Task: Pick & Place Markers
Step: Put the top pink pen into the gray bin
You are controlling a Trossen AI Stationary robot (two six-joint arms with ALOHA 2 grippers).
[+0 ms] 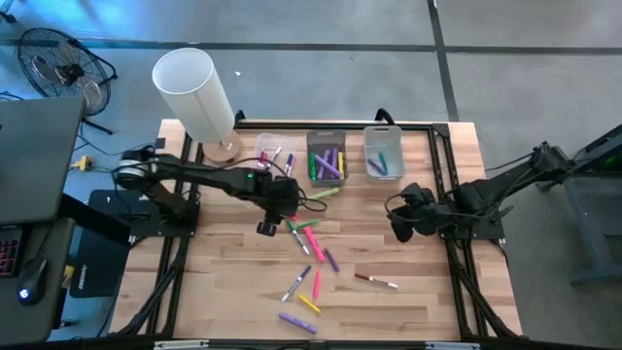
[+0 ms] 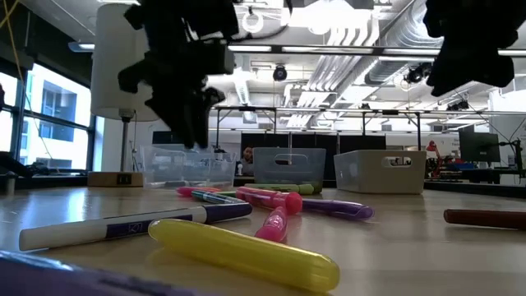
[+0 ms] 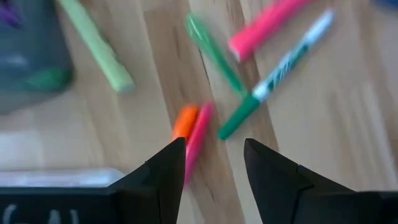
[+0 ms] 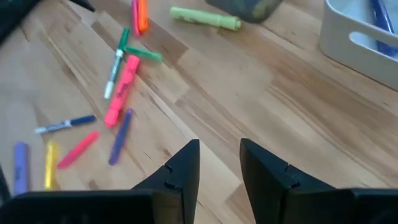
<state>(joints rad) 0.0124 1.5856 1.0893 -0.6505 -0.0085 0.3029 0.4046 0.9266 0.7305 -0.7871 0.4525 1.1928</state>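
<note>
While left tool [image 3: 211, 163] hangs spread, empty, over markers [image 1: 309, 238]:
risk: pink [image 3: 198, 134] and orange [image 3: 184, 122] touch, probably double pick
right tool [image 4: 219, 163]: spread, empty, near desk [image 1: 428, 292] edge

Nothing readable on the bench right now.
The white-barrelled marker [image 2: 123, 228] lying nearest in the low view carries a dark printed mark along its barrel, but it is too blurred to make out a single letter. The green-capped white marker [image 3: 283, 65] in the left wrist view shows green print on its barrel as well, and that too stays smeared beyond reading. No label, number or sign anywhere else can be read.
</note>
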